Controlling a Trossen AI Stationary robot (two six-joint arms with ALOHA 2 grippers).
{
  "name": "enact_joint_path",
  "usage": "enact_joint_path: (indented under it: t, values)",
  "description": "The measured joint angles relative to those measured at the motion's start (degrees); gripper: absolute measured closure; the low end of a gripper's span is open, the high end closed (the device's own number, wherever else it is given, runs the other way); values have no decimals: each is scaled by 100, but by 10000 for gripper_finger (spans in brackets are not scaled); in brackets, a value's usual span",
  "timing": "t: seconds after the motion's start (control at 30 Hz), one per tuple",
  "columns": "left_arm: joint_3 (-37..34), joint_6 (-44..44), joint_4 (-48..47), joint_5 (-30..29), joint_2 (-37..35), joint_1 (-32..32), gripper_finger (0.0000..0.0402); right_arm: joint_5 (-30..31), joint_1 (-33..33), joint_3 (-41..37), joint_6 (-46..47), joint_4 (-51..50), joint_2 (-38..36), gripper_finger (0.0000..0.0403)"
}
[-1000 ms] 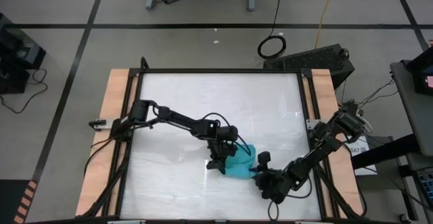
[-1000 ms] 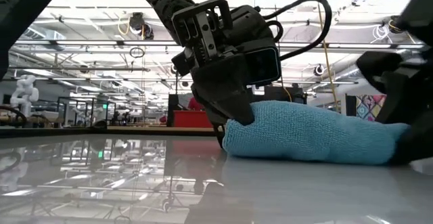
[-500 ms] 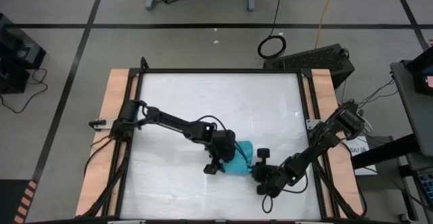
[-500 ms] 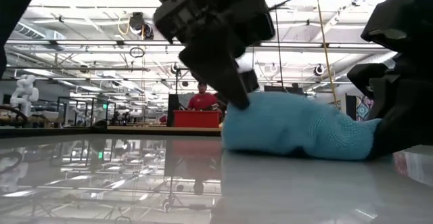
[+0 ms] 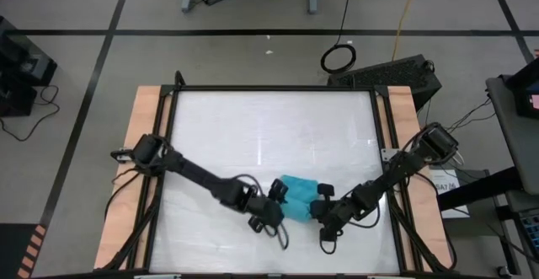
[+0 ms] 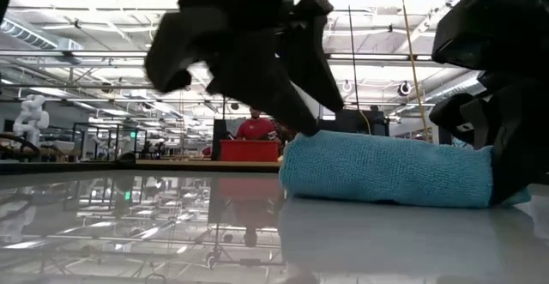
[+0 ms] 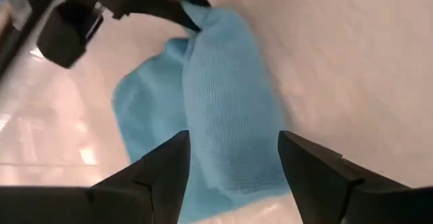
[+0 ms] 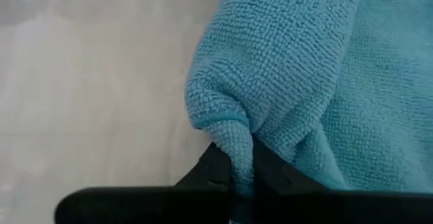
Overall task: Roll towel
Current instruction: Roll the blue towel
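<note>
Task status: the rolling appears largely complete. The towel lies on the white table as a compact roll, near the front edge and between the two grippers. What remains, as a judgement, is to release the last pinched end and confirm that the roll holds its shape; a flatter flap beside the roll in the left wrist view suggests one layer may not be fully wound in.

Left gripper: fingers spread wide, one on each side of the near end of the roll. They hold nothing. In the high view this gripper sits just beside the towel's left end.

Right gripper: fingers closed tight on a small fold of cloth at the towel's right end. The right wrist view shows the pinched tuck of fabric drawn down between the dark fingers.

Towel condition: plain turquoise-blue cloth with a fine looped, knit-like surface. In the low view the roll rests flat on the glossy tabletop as a short, thick cylinder, rounded at the left end and fairly even along its top. No part is lifted off the surface.
</note>
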Motion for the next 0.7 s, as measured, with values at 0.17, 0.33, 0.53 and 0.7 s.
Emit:
enact_joint_path:
  t: [0.17,0.33,0.53,0.7]
  values:
    - [-389,496,841,-357,4,-210,171,-531,-150,-2,-60,244,-9,395]
    - [-635,463,1057,-436,9,-247,171,-831,-224,-9,35,352,-62,395]
    - [-799,459,1309,-279,9,-383,171,-861,-244,-17,125,299,-198,395]
    - [-844,461,1321,-131,9,-404,170,-819,-247,-20,139,302,-247,395]
